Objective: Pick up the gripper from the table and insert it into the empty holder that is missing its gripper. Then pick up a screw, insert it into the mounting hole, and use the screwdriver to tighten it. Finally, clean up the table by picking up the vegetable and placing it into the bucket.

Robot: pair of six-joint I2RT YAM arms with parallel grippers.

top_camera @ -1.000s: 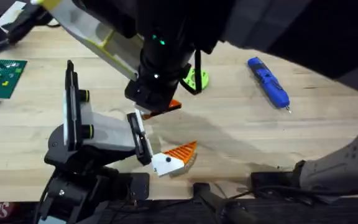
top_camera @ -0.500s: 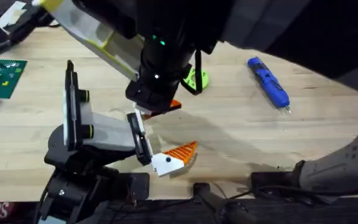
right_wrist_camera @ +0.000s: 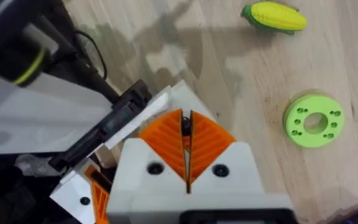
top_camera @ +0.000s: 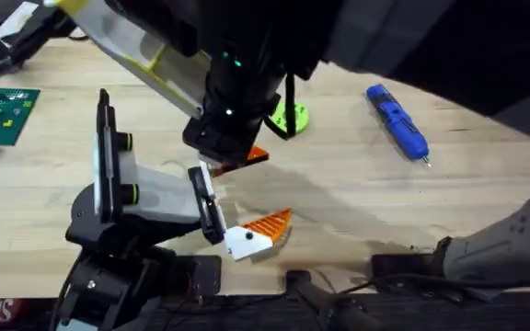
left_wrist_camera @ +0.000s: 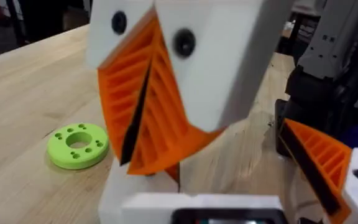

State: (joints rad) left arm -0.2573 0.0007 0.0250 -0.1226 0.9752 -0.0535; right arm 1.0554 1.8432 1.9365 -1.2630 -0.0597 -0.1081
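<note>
A finger of my left gripper [top_camera: 260, 230], an orange ribbed wedge on a white base, is fixed at the near end of the holder [top_camera: 212, 210], a black bar on the white hand body [top_camera: 159, 195]. My right gripper [right_wrist_camera: 186, 140] is shut, pads together, just above that bar [right_wrist_camera: 104, 130]. My left gripper [left_wrist_camera: 138, 112] is open. An orange pad [top_camera: 249, 156] shows under the dark arm; whose it is I cannot tell. The blue screwdriver [top_camera: 398, 119] lies far right. The vegetable, a corn cob [right_wrist_camera: 275, 17], rests on the wood. Screw and bucket are out of view.
A lime-green ring [top_camera: 290, 116] lies behind the hand body. A green circuit board [top_camera: 3, 108] sits at the far left. A second black bar [top_camera: 105, 147] stands on the body's left side. Bare wood stretches between my left gripper and the screwdriver.
</note>
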